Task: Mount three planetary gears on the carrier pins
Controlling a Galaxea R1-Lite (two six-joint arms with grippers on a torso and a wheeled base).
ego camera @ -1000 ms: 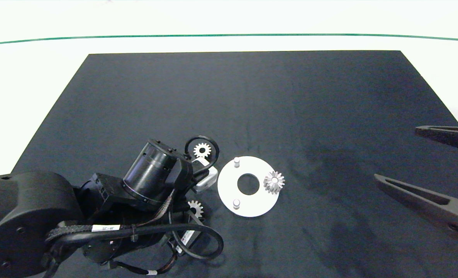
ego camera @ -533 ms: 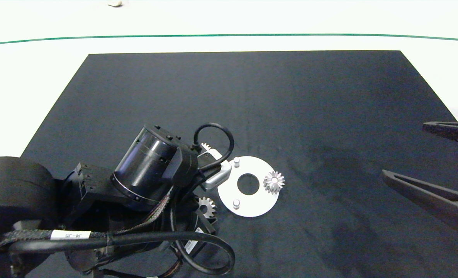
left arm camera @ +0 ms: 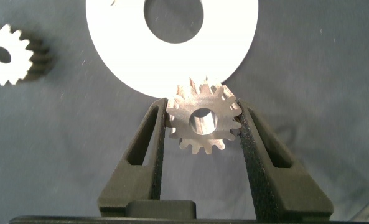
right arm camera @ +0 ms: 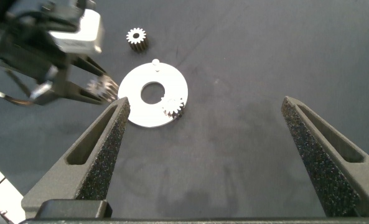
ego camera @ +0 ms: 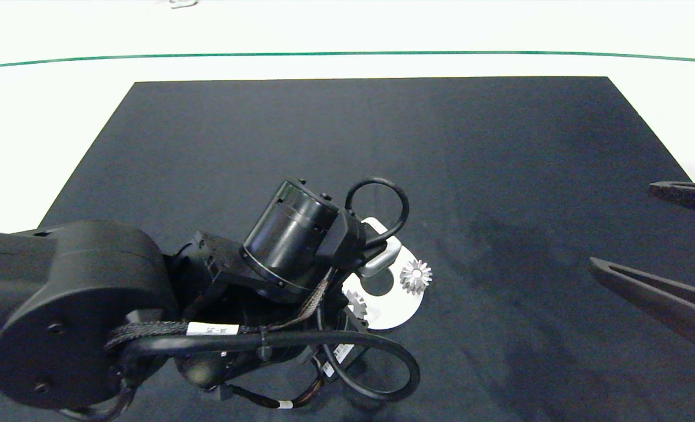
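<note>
Behind left arm, third gear (left arm camera: 4,55) visible only by wrist views

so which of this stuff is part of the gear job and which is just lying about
Part of the job:
- white disc with pegs
- gear on its peg
- gear held by the left gripper
- loose gear

Lying about:
- black mat
- right gripper, open, idle

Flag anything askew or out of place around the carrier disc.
Nothing stands out. One gear sits on its pin on the white disc, another is gripped in the left gripper at the disc's edge, and the third lies flat on the mat.
</note>
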